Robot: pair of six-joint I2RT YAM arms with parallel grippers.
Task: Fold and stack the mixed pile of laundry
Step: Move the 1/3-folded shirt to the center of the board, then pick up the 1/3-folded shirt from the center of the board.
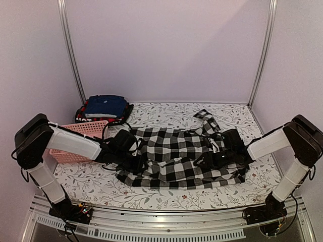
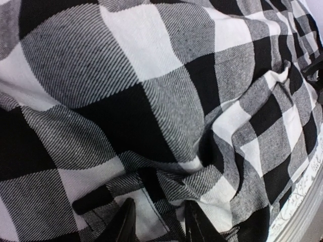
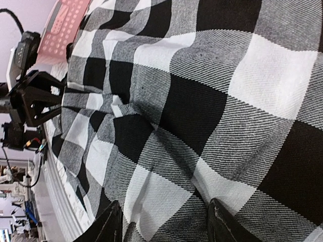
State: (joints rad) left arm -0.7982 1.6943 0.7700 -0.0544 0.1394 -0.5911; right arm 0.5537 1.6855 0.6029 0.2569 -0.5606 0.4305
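Note:
The large black-and-white checked shirt (image 1: 174, 159) lies spread and rumpled across the middle of the table, one sleeve (image 1: 208, 120) reaching toward the back. My left gripper (image 1: 135, 160) rests on the shirt's left part. Its jaws (image 2: 159, 202) stand partly apart, with a puckered fold of the checked cloth (image 2: 166, 176) lying between the fingers. On the shirt's right part my right gripper (image 1: 208, 160) presses down, partly open (image 3: 164, 201), fingers apart on flat cloth. At the back left is a folded stack: navy blue trousers (image 1: 105, 106) on top of a red-and-black plaid piece (image 1: 83, 119).
A pink slotted basket (image 1: 75, 143) lies at the left, partly behind my left arm; it also shows in the right wrist view as the pink basket (image 3: 65, 22). The floral tablecloth (image 1: 166, 112) ends at the metal front rail (image 1: 166, 222). Pale walls stand close on three sides.

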